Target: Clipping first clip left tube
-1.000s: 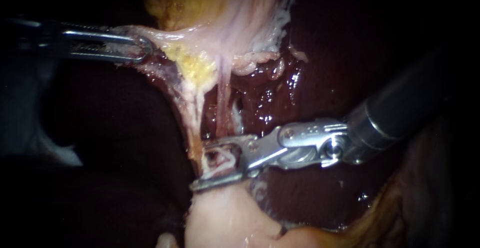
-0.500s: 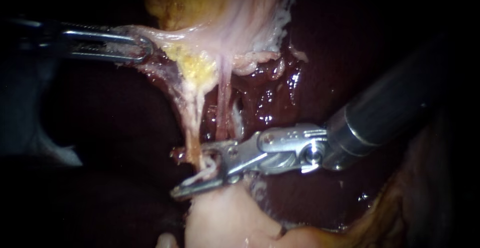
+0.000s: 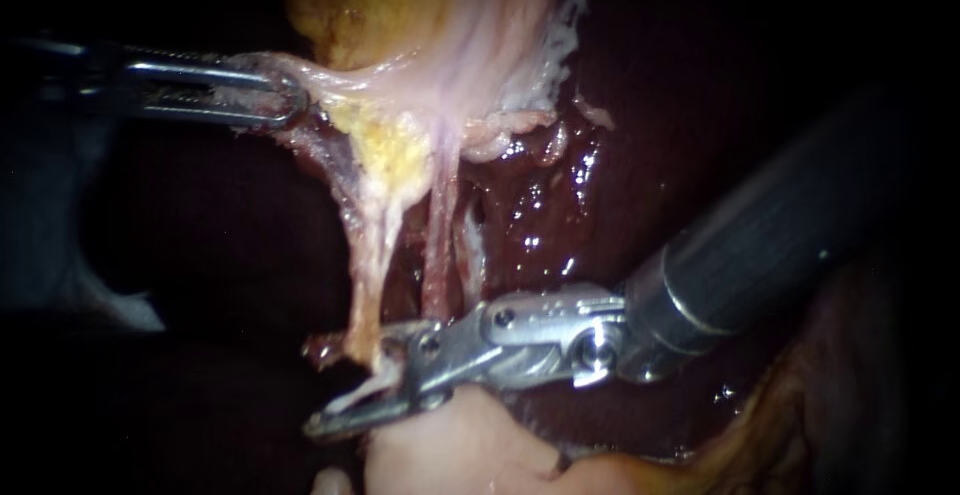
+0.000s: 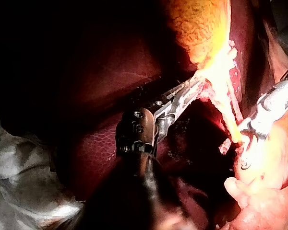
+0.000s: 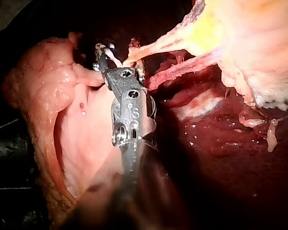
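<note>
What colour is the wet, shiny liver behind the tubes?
The liver is dark red, seen best in the endoscope view.

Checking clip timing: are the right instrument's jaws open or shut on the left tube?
Open. A gap shows between the jaws of the right instrument, and the left tube runs into that gap.

At the upper left of the frame, the left instrument has its jaws closed on a pale fold at the lower edge of the gallbladder. The right instrument comes in from the right edge and reaches the lower centre. Its jaws gape around the foot of the left tube, which seems to pass between them, with the glistening dark liver behind.
</note>
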`<state>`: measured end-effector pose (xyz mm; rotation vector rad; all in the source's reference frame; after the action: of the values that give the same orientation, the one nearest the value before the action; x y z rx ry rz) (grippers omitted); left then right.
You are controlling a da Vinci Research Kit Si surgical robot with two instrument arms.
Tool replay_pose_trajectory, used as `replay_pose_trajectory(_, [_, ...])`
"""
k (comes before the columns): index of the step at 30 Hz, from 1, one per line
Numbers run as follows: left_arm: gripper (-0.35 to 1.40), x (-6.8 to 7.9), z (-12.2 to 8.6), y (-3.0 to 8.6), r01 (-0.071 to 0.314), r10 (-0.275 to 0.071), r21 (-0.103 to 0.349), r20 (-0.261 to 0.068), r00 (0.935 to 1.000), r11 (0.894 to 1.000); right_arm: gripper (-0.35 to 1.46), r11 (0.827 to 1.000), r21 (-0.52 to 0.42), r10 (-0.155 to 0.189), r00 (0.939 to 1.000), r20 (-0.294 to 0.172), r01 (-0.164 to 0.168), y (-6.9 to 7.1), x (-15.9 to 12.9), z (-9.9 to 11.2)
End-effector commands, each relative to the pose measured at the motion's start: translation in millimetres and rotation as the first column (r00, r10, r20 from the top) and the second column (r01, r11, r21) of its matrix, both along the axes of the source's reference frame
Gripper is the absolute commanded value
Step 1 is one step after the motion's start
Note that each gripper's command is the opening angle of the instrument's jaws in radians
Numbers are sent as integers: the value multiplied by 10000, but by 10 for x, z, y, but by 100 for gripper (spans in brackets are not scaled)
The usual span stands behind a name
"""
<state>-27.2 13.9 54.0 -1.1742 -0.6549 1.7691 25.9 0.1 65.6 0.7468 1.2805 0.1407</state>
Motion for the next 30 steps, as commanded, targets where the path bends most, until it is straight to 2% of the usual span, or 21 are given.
replay_pose_trajectory(1, [-35,0,0,0,-3,3,-1,5,10000,10000,39,10000,2,-26,10000,-44,26,-2,1,-3])
replay_pose_trajectory(5, [-35,1,-1,0,-4,4,-1,6,10000,10000,39,10000,23,-88,9999,-149,88,-9,5,-12])
replay_pose_trajectory(8, [-35,1,-1,0,-5,5,-1,7,10000,10000,38,9996,29,-283,9993,-262,284,-12,5,-15])
replay_pose_trajectory(14, [-35,2,-1,0,-10,10,1,10,10000,10000,31,9996,30,-291,9991,-303,292,-12,5,-16])
replay_pose_trajectory(17, [-35,2,-1,0,-10,10,1,10,10000,10000,20,9997,77,-230,9994,-256,232,-9,2,-15])
replay_pose_trajectory(25, [-35,2,-1,1,-11,11,1,11,10000,10000,-35,9994,346,-88,9999,-94,91,2,-9,-13])
replay_pose_trajectory(30, [-35,2,0,1,-12,12,2,11,10000,10000,-35,9963,853,-126,9995,292,101,7,-12,-14])
